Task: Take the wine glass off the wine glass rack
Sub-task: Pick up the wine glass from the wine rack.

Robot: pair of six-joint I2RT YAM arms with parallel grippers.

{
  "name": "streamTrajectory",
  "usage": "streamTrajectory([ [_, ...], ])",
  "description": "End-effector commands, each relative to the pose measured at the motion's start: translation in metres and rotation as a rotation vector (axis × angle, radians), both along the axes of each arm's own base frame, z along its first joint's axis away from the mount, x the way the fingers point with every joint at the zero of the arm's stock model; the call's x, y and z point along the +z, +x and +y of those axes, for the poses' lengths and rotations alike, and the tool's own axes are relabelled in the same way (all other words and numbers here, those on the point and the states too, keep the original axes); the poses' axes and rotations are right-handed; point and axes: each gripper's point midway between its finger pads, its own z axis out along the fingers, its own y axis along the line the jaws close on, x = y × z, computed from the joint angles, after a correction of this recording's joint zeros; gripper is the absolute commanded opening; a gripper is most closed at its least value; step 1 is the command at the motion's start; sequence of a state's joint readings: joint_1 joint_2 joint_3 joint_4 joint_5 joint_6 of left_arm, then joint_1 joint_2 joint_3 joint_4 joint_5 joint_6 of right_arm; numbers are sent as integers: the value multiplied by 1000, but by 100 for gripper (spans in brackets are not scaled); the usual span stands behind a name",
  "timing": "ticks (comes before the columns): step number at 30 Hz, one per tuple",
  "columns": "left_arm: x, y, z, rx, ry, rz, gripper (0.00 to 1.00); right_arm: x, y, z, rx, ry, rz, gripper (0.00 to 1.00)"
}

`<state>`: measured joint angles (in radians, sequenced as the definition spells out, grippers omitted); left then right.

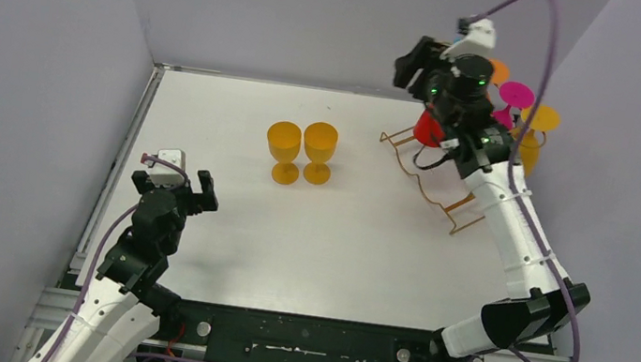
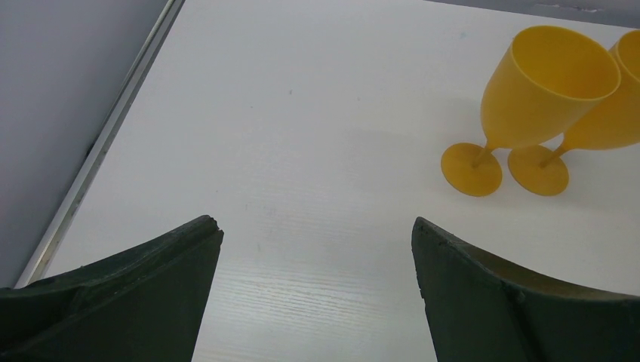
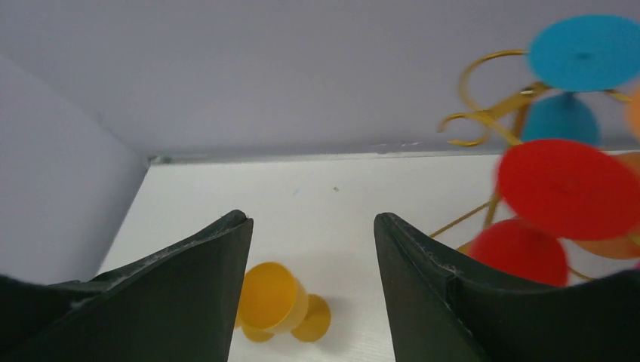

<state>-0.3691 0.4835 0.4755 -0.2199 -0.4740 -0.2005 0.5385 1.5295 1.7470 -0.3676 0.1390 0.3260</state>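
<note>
The gold wire wine glass rack (image 1: 435, 180) stands at the back right with several coloured glasses upside down on it. A red wine glass (image 1: 428, 128) is nearest my right gripper (image 1: 414, 62), which is raised beside the rack. In the right wrist view the right gripper (image 3: 311, 219) is open with nothing between its fingers. There the red wine glass (image 3: 567, 188) is blurred, just right of the right finger, and a rack hook (image 3: 483, 113) shows behind it. My left gripper (image 1: 175, 181) sits low at the near left, and the left gripper (image 2: 316, 222) is wide open over bare table.
Two yellow glasses (image 1: 284, 150) (image 1: 319, 151) stand upright side by side mid-table. A magenta glass (image 1: 515, 95), an orange one (image 1: 500, 71) and a yellow one (image 1: 541, 117) are on the rack, a blue glass (image 3: 585, 51) too. Grey walls close in left, back and right.
</note>
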Motion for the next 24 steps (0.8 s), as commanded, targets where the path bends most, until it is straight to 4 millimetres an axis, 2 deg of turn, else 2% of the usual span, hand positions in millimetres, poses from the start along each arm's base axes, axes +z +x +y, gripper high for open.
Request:
streamTrajectory([
  [1,14,5,-1,-2,-26,-61,95,8,19,-69,-57,292,96,62],
  [5,14,5,-1,-2,-29,-62,95,16,21,-93,-46,331,96,65],
  [7,14,5,-1,-2,-29,-61,95,15,25,-110,-89,340,110,65],
  [11,13,5,0,0,-28,-61,95,11,29,-132,-150,347,116,65],
  [18,13,5,-1,-3,-29,-60,95,-2,33,-160,-255,317,135,62],
  [24,13,5,-1,-1,-29,-61,95,-10,39,-169,-290,303,148,60],
])
